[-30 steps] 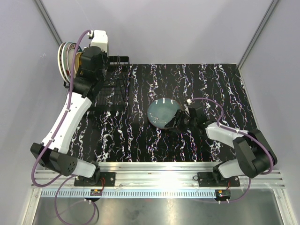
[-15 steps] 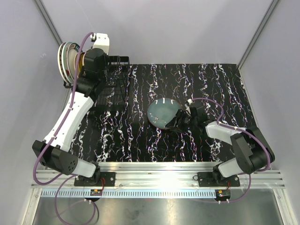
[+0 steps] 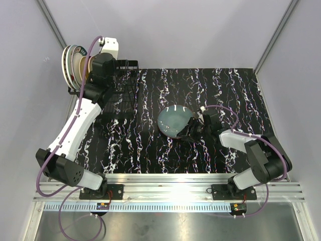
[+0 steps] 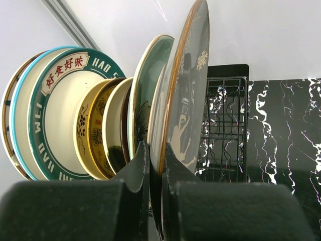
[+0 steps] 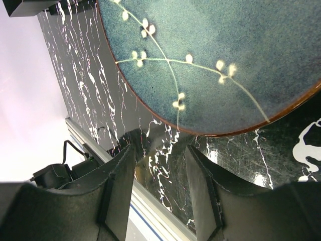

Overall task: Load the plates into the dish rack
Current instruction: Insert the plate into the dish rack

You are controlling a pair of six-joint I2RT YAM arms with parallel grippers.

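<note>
Blue plate ahead of spread fingers

The right gripper point(image 5: 160, 150) stands with its jaws apart, just short of the brown rim of a blue plate point(image 5: 225, 50) with white blossom sprigs, seemingly not touching it; the plate lies on the black marbled table point(image 5: 80, 75).

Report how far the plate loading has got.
Done: several plates stand upright in the dish rack. In hand: the left gripper is shut on the rim of the brown deer plate, at the row's end. Left: the blue-green plate lies flat on the table, just ahead of the open right gripper, ungripped.
</note>
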